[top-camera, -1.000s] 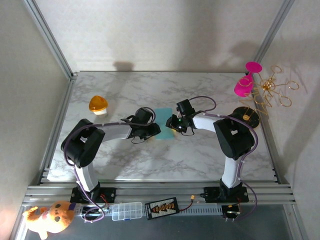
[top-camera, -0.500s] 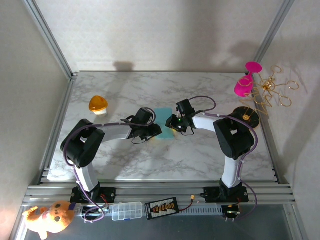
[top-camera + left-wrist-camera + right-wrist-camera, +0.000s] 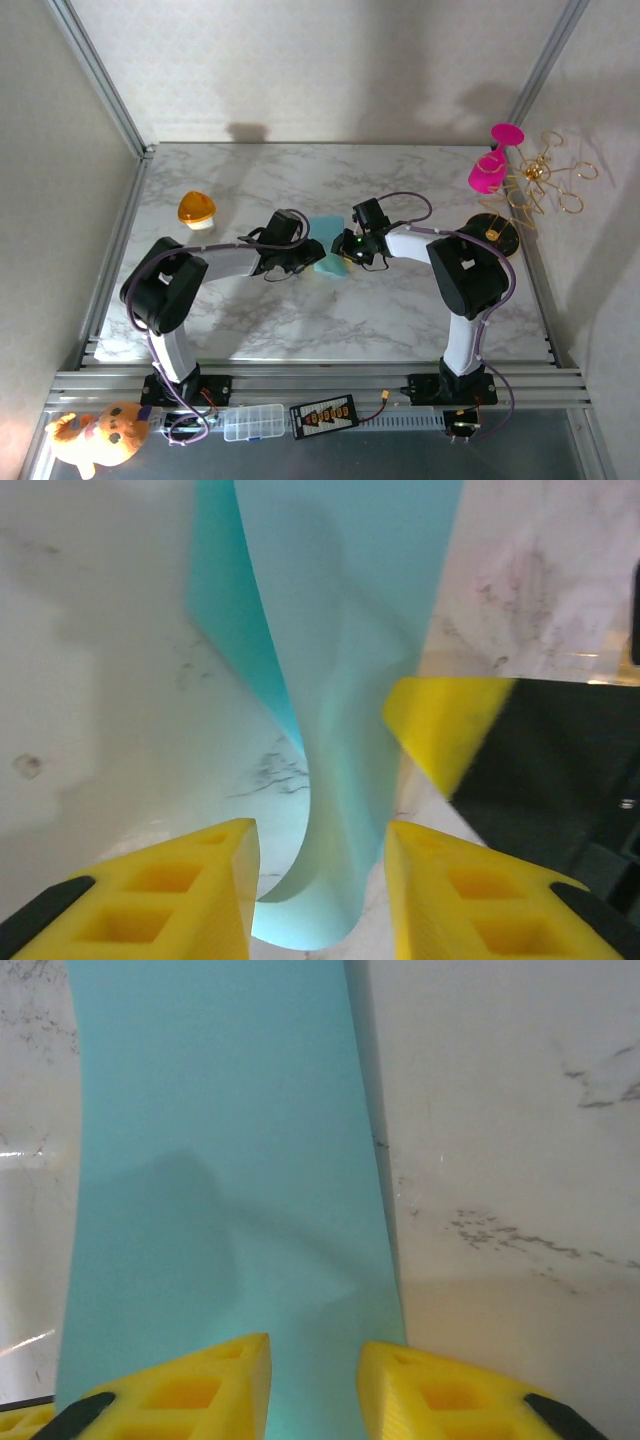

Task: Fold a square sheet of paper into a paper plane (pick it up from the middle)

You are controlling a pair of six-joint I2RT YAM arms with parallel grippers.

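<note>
Square sheet of paper (image 3: 326, 232), well apart from the orange dome (image 3: 197, 209), looked light and floppy. The left gripper (image 3: 318, 830) and right gripper (image 3: 313, 1348) stood with fingers parted at it. Its middle seemed the spot to pinch.

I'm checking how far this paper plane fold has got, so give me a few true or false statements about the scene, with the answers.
1. The teal sheet sits between the left gripper and the right gripper. True.
2. The teal sheet lies completely flat. False: in the left wrist view it bends and curls at the left gripper.
3. The orange dome rests on the teal sheet. False: it stands apart, on the left side of the table.
4. A pink object is at the table's far right edge. True.
</note>
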